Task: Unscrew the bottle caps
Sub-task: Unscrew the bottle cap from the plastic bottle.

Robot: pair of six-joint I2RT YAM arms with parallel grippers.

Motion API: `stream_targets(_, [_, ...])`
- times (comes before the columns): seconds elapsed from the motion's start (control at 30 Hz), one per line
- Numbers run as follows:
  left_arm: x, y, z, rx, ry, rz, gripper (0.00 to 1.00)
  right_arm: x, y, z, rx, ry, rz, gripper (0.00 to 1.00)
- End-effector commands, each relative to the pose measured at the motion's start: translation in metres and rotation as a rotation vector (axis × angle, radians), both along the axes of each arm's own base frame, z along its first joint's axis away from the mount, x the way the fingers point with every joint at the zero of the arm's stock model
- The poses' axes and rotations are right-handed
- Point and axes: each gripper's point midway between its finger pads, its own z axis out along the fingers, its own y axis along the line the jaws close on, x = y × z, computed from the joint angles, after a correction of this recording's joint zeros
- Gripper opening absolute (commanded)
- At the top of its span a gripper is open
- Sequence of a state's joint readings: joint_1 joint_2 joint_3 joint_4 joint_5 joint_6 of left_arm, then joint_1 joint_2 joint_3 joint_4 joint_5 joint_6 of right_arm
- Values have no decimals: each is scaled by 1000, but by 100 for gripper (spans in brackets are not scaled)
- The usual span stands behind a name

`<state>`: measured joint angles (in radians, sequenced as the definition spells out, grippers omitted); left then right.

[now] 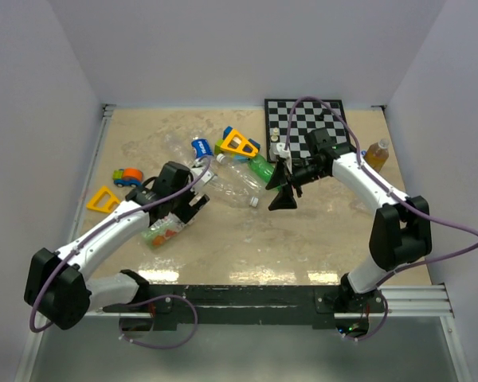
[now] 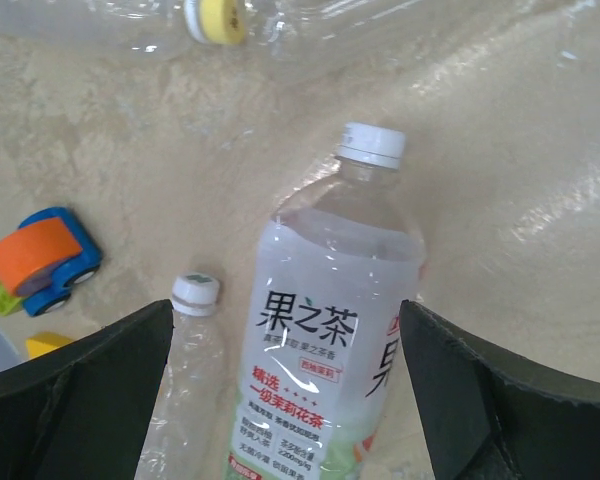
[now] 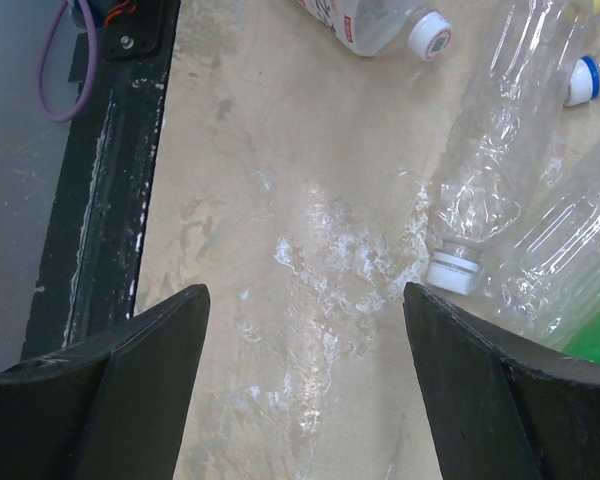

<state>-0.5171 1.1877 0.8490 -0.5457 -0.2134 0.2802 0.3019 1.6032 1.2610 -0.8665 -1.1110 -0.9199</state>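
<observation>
The left tool (image 2: 285, 318) is spread wide, straddling a clear plastic tea bottle (image 2: 325, 330) lying flat, probably to pin its body. The bottle's white screw cap (image 2: 372, 143) points to 12 o'clock. The right tool (image 3: 306, 300), also wide, hovers with the white cap (image 3: 452, 272) of a crumpled clear bottle (image 3: 500, 160) at 3 o'clock. The glossy beige marbled tabletop (image 1: 303, 247) is boxed in by plain pale walls (image 1: 223, 48).
</observation>
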Motion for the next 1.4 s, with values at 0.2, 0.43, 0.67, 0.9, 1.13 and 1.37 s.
stream_targets(0.2, [-4,-14,-11,-40,88,-81,100,-8,2,1,35,19,43,83])
stream_targets(0.43, [3,6,-28,8,126,-23,100,-15,2,0,50,42,81,83])
stream_targets(0.67, [1,6,-49,-27,225,-20,100,-22,1,-2,64,58,123,83])
stream_targets(0.9, [-8,-18,-60,-147,358,-29,88,-27,-1,0,72,54,141,83])
stream_targets(1.13, [-27,-69,-64,-216,407,-149,64,-24,-5,3,75,35,126,83])
stream_targets(1.37, [-43,-98,-81,-68,356,-219,80,-22,-8,2,72,42,114,83])
